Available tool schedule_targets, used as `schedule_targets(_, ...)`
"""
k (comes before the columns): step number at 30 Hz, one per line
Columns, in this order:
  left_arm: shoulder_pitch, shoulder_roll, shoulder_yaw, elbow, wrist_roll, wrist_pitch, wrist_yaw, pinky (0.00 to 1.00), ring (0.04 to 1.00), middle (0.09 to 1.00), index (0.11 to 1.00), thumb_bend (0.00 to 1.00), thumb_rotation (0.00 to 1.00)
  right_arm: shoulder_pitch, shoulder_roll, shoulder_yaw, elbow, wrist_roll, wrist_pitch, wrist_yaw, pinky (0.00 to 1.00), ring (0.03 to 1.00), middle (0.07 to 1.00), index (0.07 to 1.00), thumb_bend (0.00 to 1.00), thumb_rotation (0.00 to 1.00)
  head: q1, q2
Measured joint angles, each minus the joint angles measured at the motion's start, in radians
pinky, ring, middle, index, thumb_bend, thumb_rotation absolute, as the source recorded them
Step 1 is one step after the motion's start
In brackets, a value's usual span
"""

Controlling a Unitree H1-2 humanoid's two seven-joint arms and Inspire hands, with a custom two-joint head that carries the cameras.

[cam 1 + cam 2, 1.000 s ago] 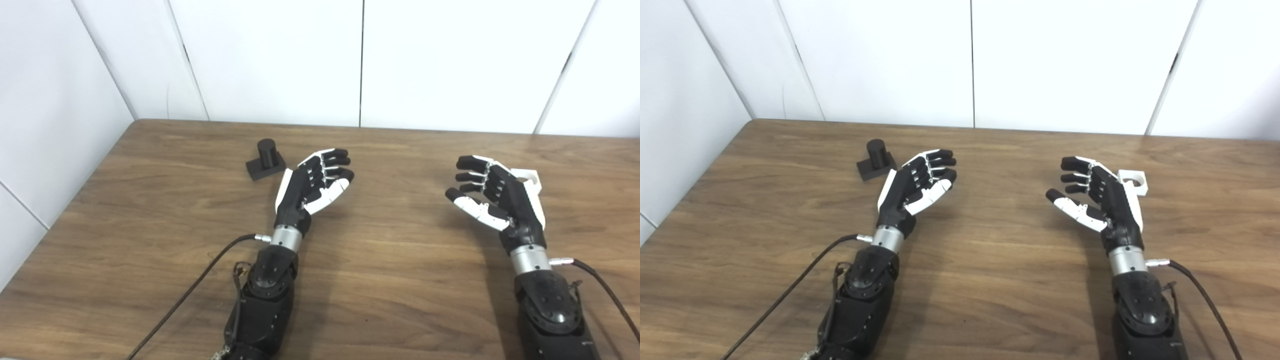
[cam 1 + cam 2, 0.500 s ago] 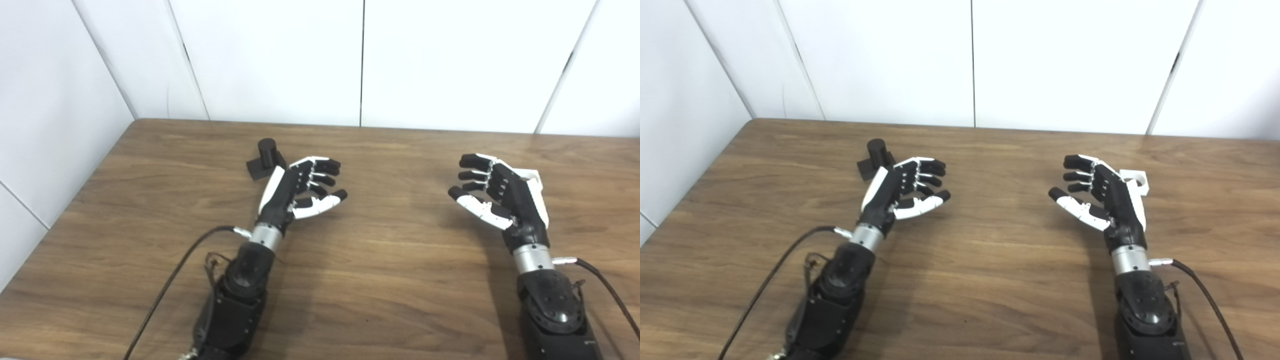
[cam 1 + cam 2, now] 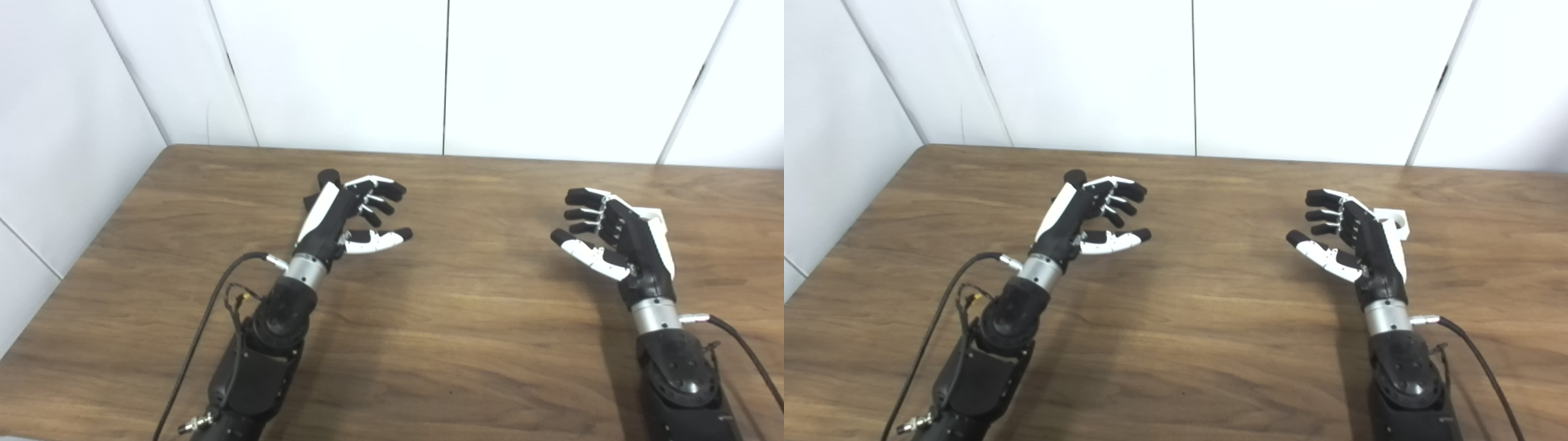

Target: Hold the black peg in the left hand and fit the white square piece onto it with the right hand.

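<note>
The black peg (image 3: 327, 178) stands on its square base at the back left of the table, mostly hidden behind my left hand (image 3: 352, 214); only its round top and a corner of the base show. My left hand is open with fingers spread, right in front of the peg, not holding it. The white square piece (image 3: 1396, 222) with its round hole lies on the table at the right, just behind my right hand (image 3: 1350, 239). That hand is open, palm toward the middle, holding nothing.
The wooden table (image 3: 465, 318) meets white wall panels (image 3: 343, 67) along its back edge and on the left. Black cables run from both wrists toward the front edge.
My left arm has swung left and forward, so the hand now covers most of the peg. The right hand has barely moved.
</note>
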Motion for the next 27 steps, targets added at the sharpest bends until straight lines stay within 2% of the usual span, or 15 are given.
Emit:
schedule_targets(5, -0.023, 0.035, -0.004, -0.007, 0.063, 0.006, 0.0, 0.49, 0.595, 0.671, 0.643, 0.63, 0.05, -0.006, -0.008, 0.0, 0.007, -0.001, 0.0, 0.002, 0.6, 0.677, 0.725, 0.698, 0.69, 0.26, -0.002, 0.0)
schedule_targets(9, -0.043, 0.106, -0.029, -0.043, 0.179, 0.015, 0.0, 0.49, 0.595, 0.658, 0.637, 0.64, 0.06, -0.007, -0.009, 0.0, 0.011, 0.001, 0.0, 0.004, 0.6, 0.675, 0.726, 0.698, 0.69, 0.27, -0.003, 0.0)
schedule_targets(12, -0.065, 0.14, -0.031, -0.062, 0.235, 0.032, -0.01, 0.48, 0.62, 0.69, 0.641, 0.64, 0.09, -0.01, -0.014, 0.001, 0.018, -0.001, -0.001, 0.005, 0.6, 0.673, 0.725, 0.698, 0.68, 0.27, -0.006, -0.002)
schedule_targets(17, -0.086, 0.157, -0.039, -0.086, 0.297, 0.097, -0.042, 0.5, 0.66, 0.726, 0.654, 0.64, 0.14, -0.014, -0.018, 0.0, 0.021, -0.002, -0.001, 0.005, 0.6, 0.677, 0.728, 0.697, 0.69, 0.27, -0.008, -0.002)
schedule_targets(20, -0.094, 0.168, -0.04, -0.084, 0.335, 0.1, -0.042, 0.53, 0.677, 0.736, 0.664, 0.64, 0.2, -0.014, -0.018, 0.0, 0.021, -0.002, -0.001, 0.005, 0.6, 0.672, 0.727, 0.697, 0.69, 0.27, -0.008, -0.002)
schedule_targets(27, -0.122, 0.199, -0.041, -0.036, 0.387, 0.104, -0.041, 0.55, 0.708, 0.754, 0.681, 0.64, 0.24, -0.014, -0.019, -0.001, 0.021, -0.001, -0.001, 0.005, 0.6, 0.668, 0.723, 0.693, 0.69, 0.27, -0.008, 0.0)
